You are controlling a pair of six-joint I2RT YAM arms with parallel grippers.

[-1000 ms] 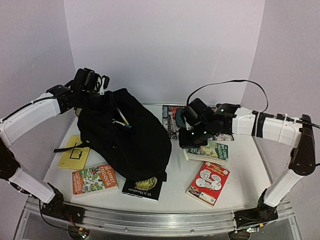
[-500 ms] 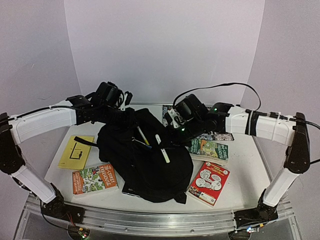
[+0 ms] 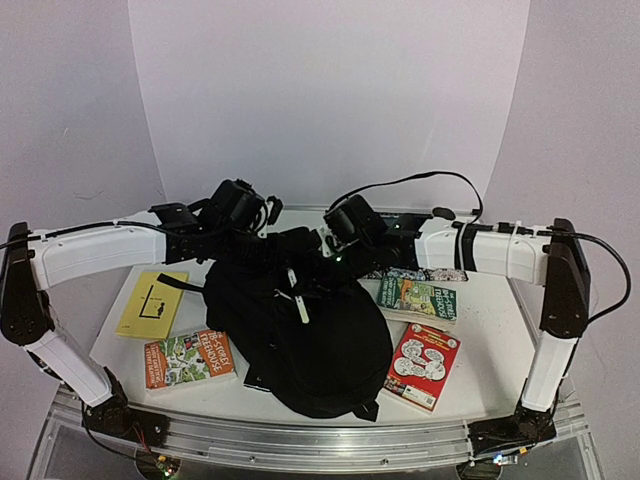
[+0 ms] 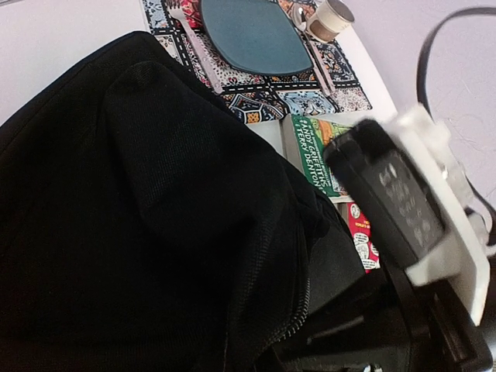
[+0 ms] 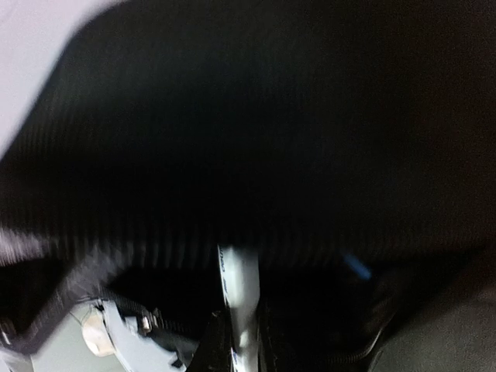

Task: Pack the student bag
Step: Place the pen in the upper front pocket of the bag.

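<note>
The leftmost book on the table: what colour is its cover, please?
The book is yellow; top external view.

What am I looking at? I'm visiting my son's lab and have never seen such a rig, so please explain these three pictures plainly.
These are two robot arms bolted at the near edge of a table, each ending in a two-finger gripper. The wide picture comes from a fixed camera above and behind them; the other two from wrist cameras. A black student bag lies mid-table with pens poking out. Around it lie a yellow book, an orange book, a green book, a red book and, farther back, a patterned placemat. The left gripper is shut, seemingly pinching the bag's top edge. The right gripper holds a white marker at the bag's opening, though its view is dark and blurred.
</note>
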